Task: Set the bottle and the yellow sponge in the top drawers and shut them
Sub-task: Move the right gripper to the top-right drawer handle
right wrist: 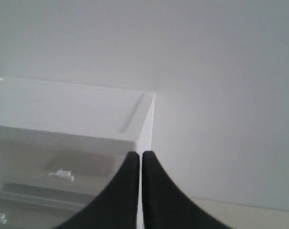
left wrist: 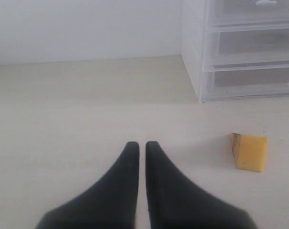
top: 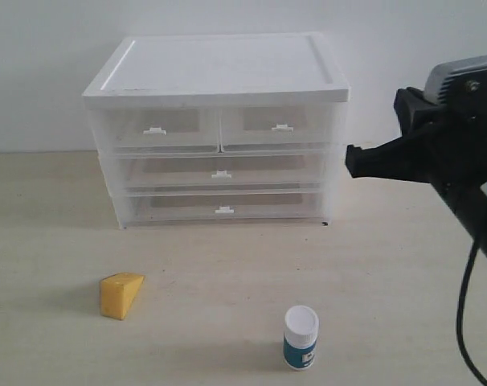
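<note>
While the top drawers are shut, bottle and sponge sit out on the table

As I read my feeds from the front edge backward, the small cylindrical bottle (top: 300, 338) with white screw cap and teal-blue label comes first, upright on the pale beige tabletop (top: 372, 281), right of centre. Farther back and to the left lies the yellow sponge (top: 121, 294), a wedge of yellow-orange foam, well apart from the bottle. My left wrist camera shows it ahead of the left gripper (left wrist: 139, 146), whose black fingers are pressed nearly together, empty. Behind both items stands the white-topped translucent plastic cabinet (top: 219, 68). Its left top drawer (top: 159, 129) and right top drawer (top: 280, 122) are pushed in flush, white tab handles showing, above two full-width drawers (top: 221, 165), also in. My right gripper (top: 353, 161) hangs in the air beside the cabinet's upper right corner, not touching it; its wrist view shows the black fingers (right wrist: 130, 176) closed against each other, holding nothing. A plain white wall (top: 388, 40) backs everything.
</note>
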You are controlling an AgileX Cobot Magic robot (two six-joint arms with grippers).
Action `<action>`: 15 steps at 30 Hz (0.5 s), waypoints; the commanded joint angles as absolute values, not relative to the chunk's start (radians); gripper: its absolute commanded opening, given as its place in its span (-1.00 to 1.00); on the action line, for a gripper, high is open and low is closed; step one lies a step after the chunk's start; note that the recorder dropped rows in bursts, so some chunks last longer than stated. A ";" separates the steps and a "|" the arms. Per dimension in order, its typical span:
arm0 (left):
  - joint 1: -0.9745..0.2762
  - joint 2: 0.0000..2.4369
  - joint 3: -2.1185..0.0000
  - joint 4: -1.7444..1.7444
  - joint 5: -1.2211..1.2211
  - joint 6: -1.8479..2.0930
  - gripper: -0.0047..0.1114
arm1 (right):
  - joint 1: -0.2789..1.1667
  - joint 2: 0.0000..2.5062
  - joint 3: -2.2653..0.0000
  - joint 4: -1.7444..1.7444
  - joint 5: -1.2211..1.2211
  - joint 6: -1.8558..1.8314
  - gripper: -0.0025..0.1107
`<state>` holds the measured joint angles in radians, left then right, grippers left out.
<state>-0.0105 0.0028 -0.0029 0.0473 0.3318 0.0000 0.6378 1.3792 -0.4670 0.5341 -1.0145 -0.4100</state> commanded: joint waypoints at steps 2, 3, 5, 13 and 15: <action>-0.010 0.000 0.000 0.041 0.319 0.000 -0.84 | 0.651 1.489 -0.493 0.472 -1.065 -0.270 -0.96; -0.010 0.000 0.000 0.041 0.319 0.000 -0.84 | 0.651 1.507 -0.494 0.456 -1.080 -0.249 -0.96; -0.010 0.000 0.000 0.041 0.319 0.000 -0.84 | 0.651 1.548 -0.502 0.417 -1.101 -0.221 -0.96; -0.010 0.000 0.000 0.041 0.317 0.000 -0.84 | 0.651 1.682 -0.567 0.365 -1.119 -0.170 -0.96; -0.010 0.000 0.000 0.041 0.317 0.000 -0.84 | 0.651 1.708 -0.578 0.365 -1.121 -0.152 -0.96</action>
